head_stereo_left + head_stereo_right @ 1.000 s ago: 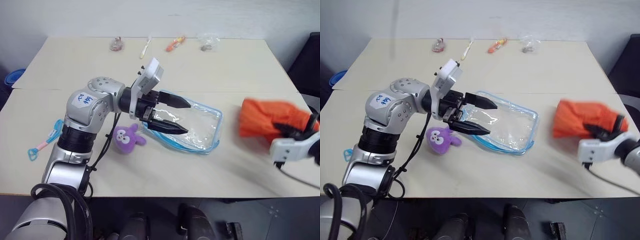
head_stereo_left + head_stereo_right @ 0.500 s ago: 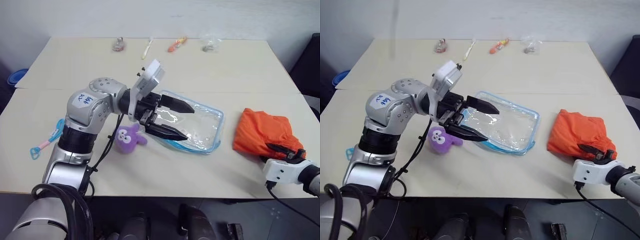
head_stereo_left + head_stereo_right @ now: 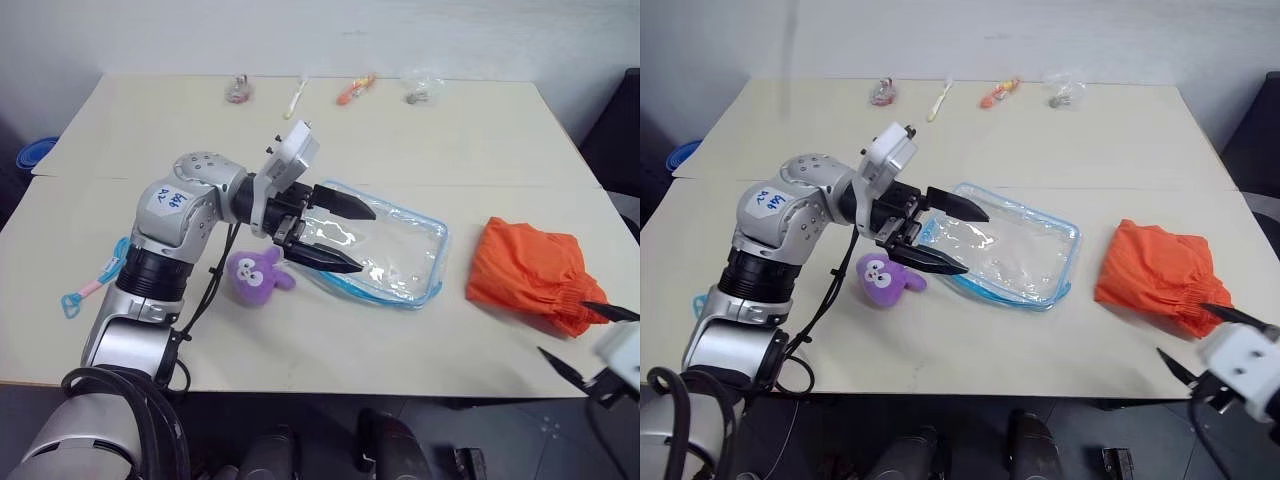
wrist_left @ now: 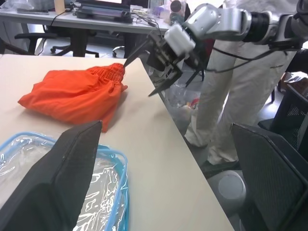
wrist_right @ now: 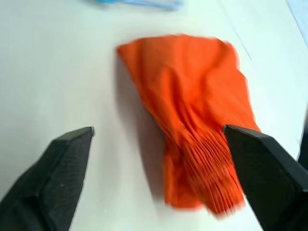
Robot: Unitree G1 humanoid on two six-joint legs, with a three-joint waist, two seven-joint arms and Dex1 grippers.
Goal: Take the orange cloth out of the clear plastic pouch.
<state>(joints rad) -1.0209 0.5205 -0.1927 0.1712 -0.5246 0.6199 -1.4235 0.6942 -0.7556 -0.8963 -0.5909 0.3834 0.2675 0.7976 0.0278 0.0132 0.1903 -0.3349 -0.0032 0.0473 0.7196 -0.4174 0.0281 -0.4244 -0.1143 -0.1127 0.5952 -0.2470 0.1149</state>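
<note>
Tabletop [image 3: 420, 130] carrying clear plastic pouch [image 3: 395, 250], emptied, under wide-open, empty left hand [image 3: 335, 235]; orange cloth [image 3: 525, 270] lying out on it beyond pouch's right end, nearest right hand [image 3: 1200, 340], gaping empty just beside its gathered hem.

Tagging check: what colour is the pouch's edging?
Light blue edging on the clear plastic pouch; left eye view.

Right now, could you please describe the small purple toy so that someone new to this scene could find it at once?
Start at the beige table and find the clear pouch with blue edging near its middle. Just off the pouch's left end, below the left gripper, lies the purple toy. It is the one plush, eared figure there, unlike the flat pouch and the orange cloth at the right.
</note>
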